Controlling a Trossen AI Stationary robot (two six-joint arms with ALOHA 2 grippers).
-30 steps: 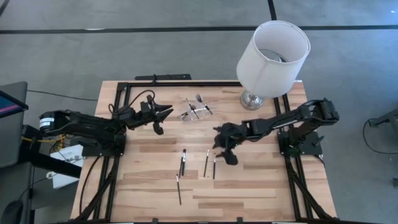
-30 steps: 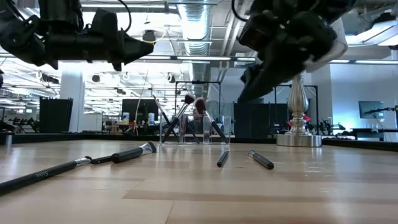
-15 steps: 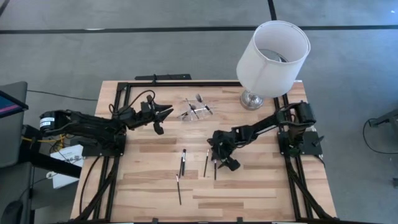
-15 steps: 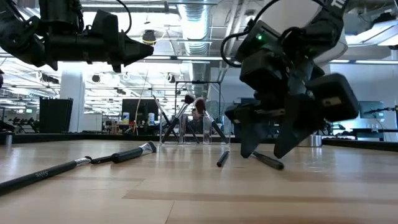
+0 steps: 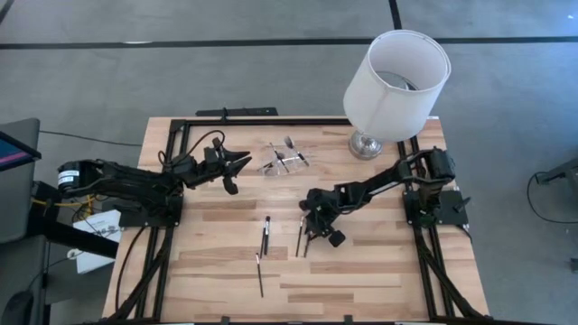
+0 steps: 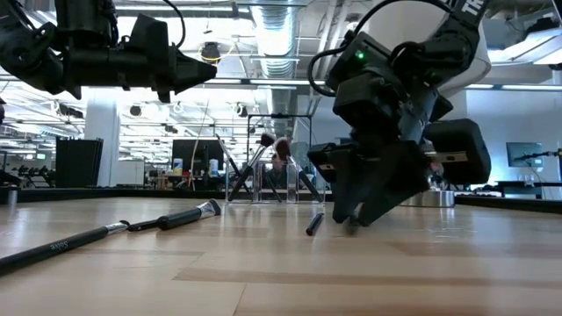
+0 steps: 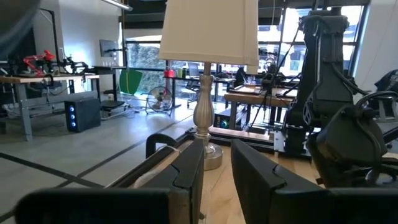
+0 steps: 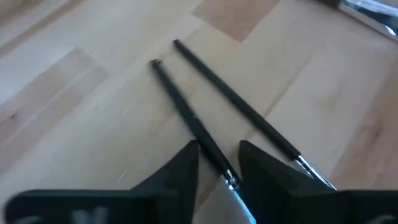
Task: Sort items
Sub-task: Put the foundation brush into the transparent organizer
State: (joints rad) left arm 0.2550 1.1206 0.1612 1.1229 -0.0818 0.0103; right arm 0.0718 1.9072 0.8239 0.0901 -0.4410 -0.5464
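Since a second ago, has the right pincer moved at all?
Yes. In the high view the right pincer has moved away from the lamp and come down onto a makeup brush beside another brush.

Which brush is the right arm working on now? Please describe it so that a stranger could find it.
Start at the white-shaded lamp and follow the right arm to its gripper at mid-table. Two slim black brushes lie there side by side. The target brush is the one running between the jaws; its neighbour lies just outside them.

Two matte-black jointed arms, looping black cables, wedge-shaped dark fingers (image 8: 186, 171)
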